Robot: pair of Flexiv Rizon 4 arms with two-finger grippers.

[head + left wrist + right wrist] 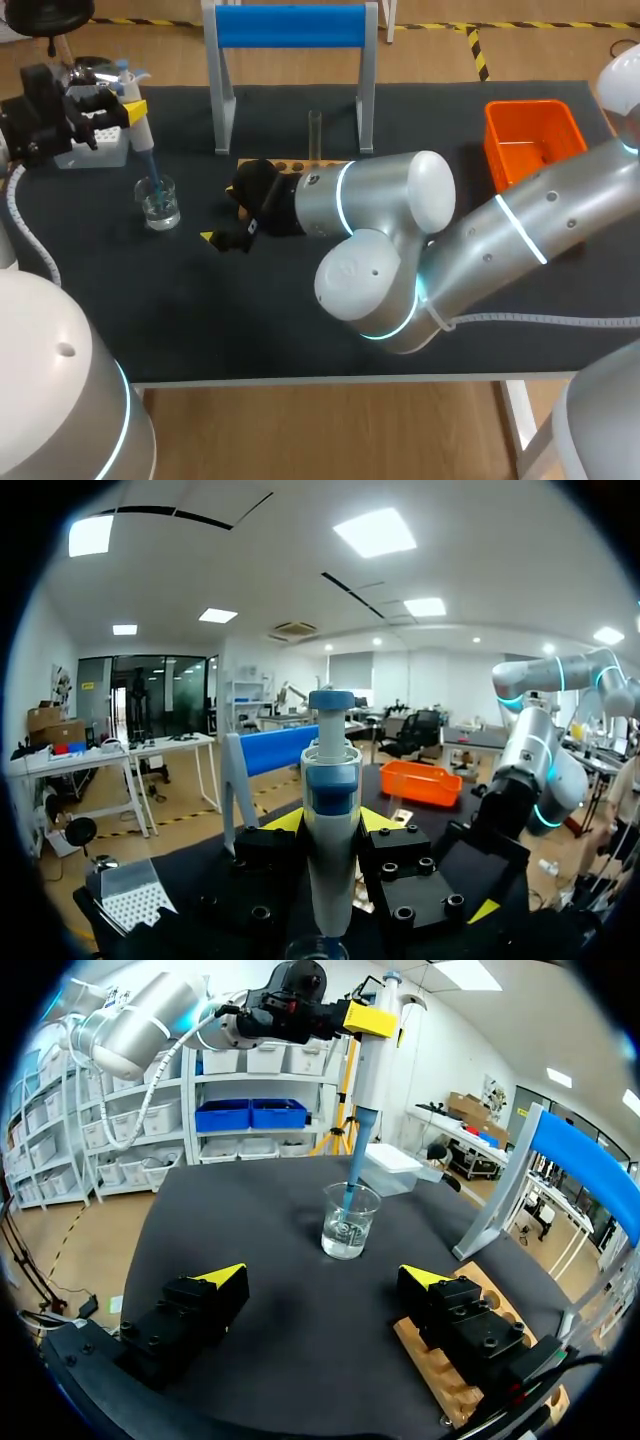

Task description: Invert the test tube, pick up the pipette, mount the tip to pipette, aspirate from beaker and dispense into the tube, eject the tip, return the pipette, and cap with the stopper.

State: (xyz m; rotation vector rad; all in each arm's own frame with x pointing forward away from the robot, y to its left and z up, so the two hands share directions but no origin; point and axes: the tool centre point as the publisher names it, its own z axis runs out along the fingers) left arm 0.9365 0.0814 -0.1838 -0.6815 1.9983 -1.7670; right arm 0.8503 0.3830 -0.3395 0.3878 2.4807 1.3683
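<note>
Our right arm (400, 250) fills the foreground of the head view. Its gripper (232, 215) is released and hangs low over the surface (300, 330), between the beaker (158, 203) and the wooden rack (295, 163). The test tube (314, 135) stands upright there, and we cannot tell whether it holds anything. We judge that a careless swing of this arm could topple tube or beaker.

In the left wrist view, our left gripper (332, 825) is clenched on the pipette (332, 780), upright over the beaker's rim. If the grip is loose, the pipette might slide when the plunger is pressed.

In the right wrist view, the beaker holds clear liquid, partly full, with the blue tip (350, 1185) dipped in. Any sideways drift could tip the beaker and spill it. Lifting too soon would draw air.
</note>
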